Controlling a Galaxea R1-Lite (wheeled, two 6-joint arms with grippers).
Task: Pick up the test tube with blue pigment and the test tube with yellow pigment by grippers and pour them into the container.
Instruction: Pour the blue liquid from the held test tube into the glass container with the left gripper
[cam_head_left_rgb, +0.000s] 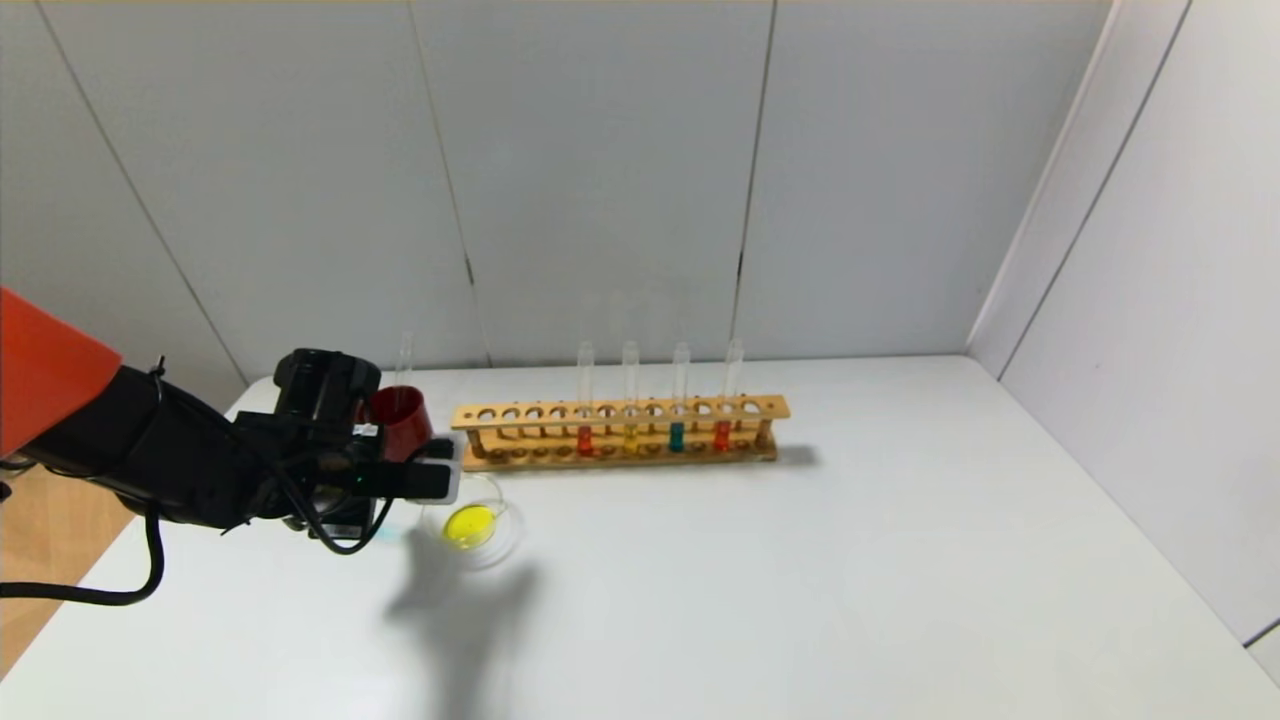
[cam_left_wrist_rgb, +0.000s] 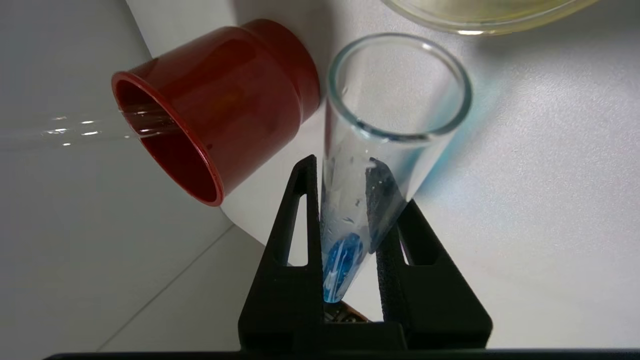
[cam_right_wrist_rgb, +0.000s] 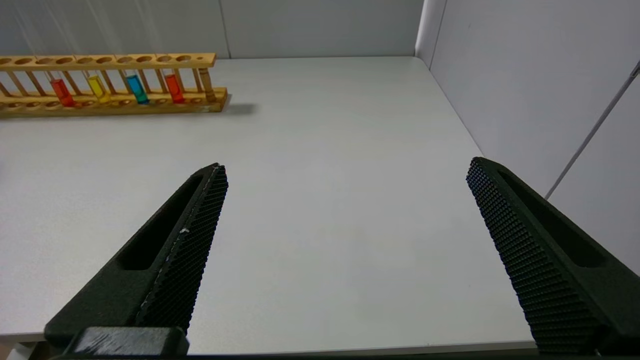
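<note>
Here the left tool (cam_left_wrist_rgb: 350, 200) clamps the blue tube (cam_left_wrist_rgb: 370, 165); container (cam_left_wrist_rgb: 480, 20) cut off.

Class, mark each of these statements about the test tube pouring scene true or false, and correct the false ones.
1. The left gripper is shut on a test tube with blue pigment. True.
2. The glass container holds red liquid. False: yellow.
3. The right gripper is open and holds nothing. True.
4. The wooden rack holds six tubes. False: four.
5. The dark red cup is empty. False: a clear tube stands in it.
</note>
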